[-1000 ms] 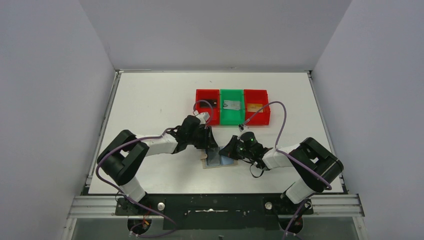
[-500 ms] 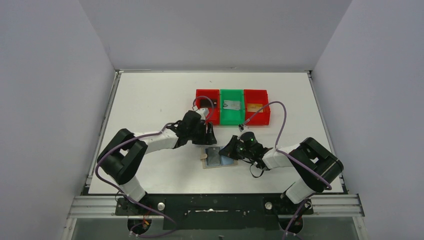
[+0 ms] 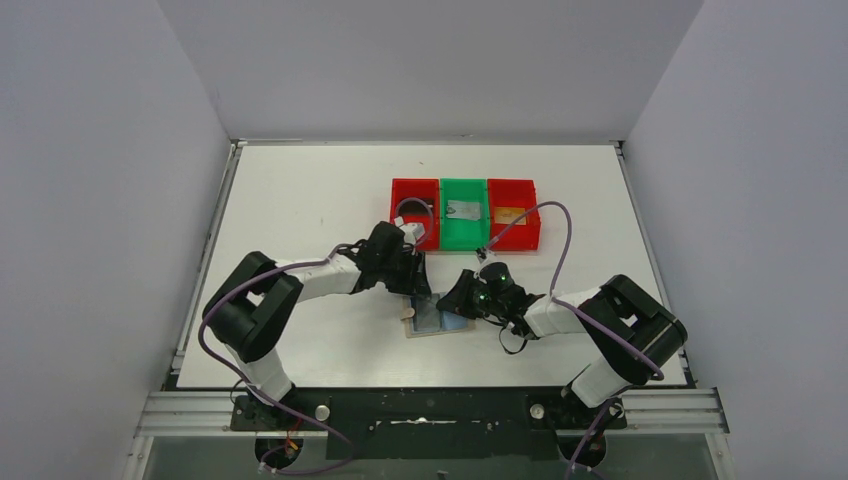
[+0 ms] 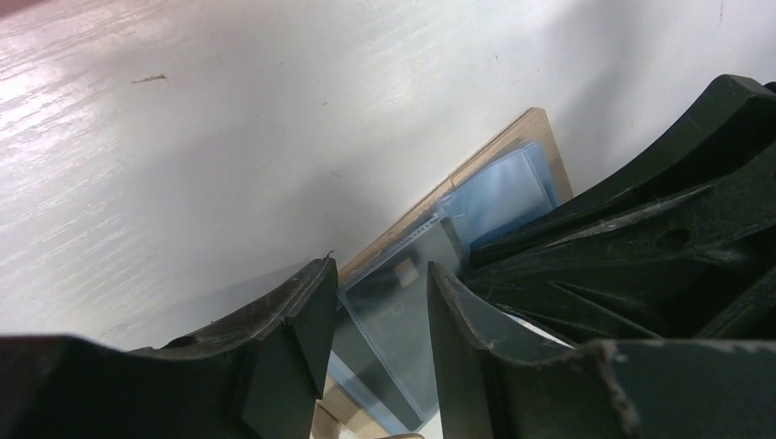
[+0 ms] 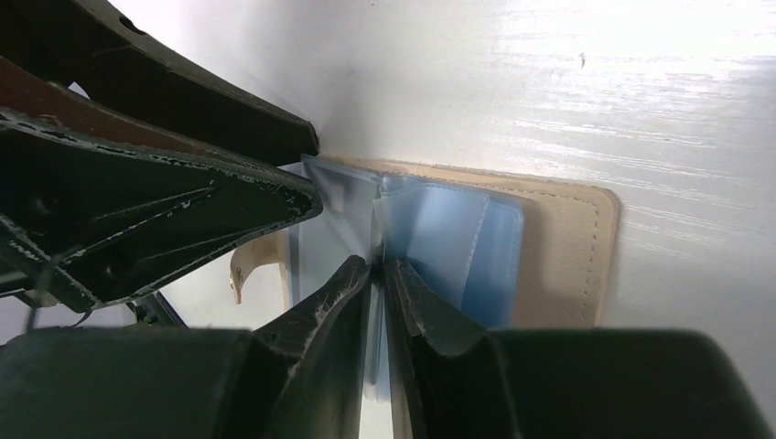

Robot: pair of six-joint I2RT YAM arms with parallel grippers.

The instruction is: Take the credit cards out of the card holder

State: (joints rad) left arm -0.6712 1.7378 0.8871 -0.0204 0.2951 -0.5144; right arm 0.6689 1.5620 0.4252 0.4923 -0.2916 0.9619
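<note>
Top view is evenly lit and sharp, with faint shadows under the arms (image 3: 310,285). In both wrist views the table (image 5: 631,64) glares white; the near fingers (image 4: 274,366) are dark and soft-focused.

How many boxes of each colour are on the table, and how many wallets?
Red bins: 2
Green bin: 1
Tan wallet: 1
Total: 4

Tan, matt, stitched leather-like card holder (image 5: 567,247), its pale blue plastic sleeves (image 5: 448,238) glossy and translucent, on a smooth white desk (image 4: 229,137) with faint grain.
</note>
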